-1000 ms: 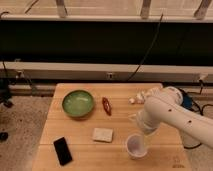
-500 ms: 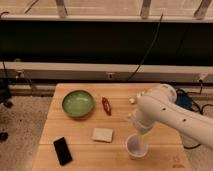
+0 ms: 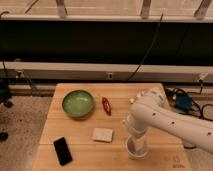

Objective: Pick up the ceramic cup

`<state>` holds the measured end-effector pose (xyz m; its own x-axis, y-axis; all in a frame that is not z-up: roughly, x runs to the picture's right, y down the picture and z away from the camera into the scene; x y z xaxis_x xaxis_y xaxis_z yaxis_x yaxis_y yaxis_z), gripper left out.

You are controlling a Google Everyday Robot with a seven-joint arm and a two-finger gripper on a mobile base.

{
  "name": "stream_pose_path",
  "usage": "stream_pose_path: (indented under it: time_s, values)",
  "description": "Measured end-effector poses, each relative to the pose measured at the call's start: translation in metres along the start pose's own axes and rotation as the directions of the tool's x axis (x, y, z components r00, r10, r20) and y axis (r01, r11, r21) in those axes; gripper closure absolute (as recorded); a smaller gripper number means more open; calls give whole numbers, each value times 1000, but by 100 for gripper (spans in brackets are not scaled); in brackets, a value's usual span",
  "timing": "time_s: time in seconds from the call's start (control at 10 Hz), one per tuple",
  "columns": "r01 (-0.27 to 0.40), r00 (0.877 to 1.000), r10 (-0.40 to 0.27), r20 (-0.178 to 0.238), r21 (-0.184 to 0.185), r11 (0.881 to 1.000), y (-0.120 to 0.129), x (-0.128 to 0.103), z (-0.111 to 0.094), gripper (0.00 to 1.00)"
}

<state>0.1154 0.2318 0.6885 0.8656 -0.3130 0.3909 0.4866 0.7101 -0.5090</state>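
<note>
1. Left of scene. A black phone (image 3: 62, 150) lies flat near the front left corner of the wooden table (image 3: 55, 122). Behind it stands a wide green bowl (image 3: 78, 103), upright and well apart from the phone.

2. Centre. A pale rectangular sponge (image 3: 102, 134) lies flat in front of the bowl. A small red object (image 3: 106, 105) lies just right of the bowl.

3. Right of centre. The ceramic cup (image 3: 136, 153) stands on the table near the front edge, right of the sponge and apart from it.

4. Arm pose. The white arm (image 3: 172, 122) enters from the lower right, rises to a rounded joint above the table's right half, then bends steeply down. The gripper (image 3: 136, 140) points downward directly over the cup's mouth, above the rim. Whether the gripper is spread or pressed together cannot be told, because the wrist hides it. Contact with the cup cannot be confirmed or ruled out.

5. Change from the earlier frames. The rounded joint has shifted left over the table and now covers more of the small pale items (image 3: 136, 97) at the back. The cup, bowl, sponge and phone keep their positions.

6. Cup orientation. The cup is upright with its opening facing up. Its axis is vertical. It is round, so no long axis shows across the table.
</note>
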Motion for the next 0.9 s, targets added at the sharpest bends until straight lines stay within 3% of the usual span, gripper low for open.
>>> stream_pose_path:
  time_s: [0.3,0.4,0.7,0.9]
  values:
    - [25,1000,-26,-6,-43,999,0,-4,18,20]
    - [33,999,-34,-6,-56,998,1,-5,23,25]
    - [49,999,-51,-12,-82,995,3,-3,29,50]
    - [60,998,-62,-17,-110,992,9,5,32,76]
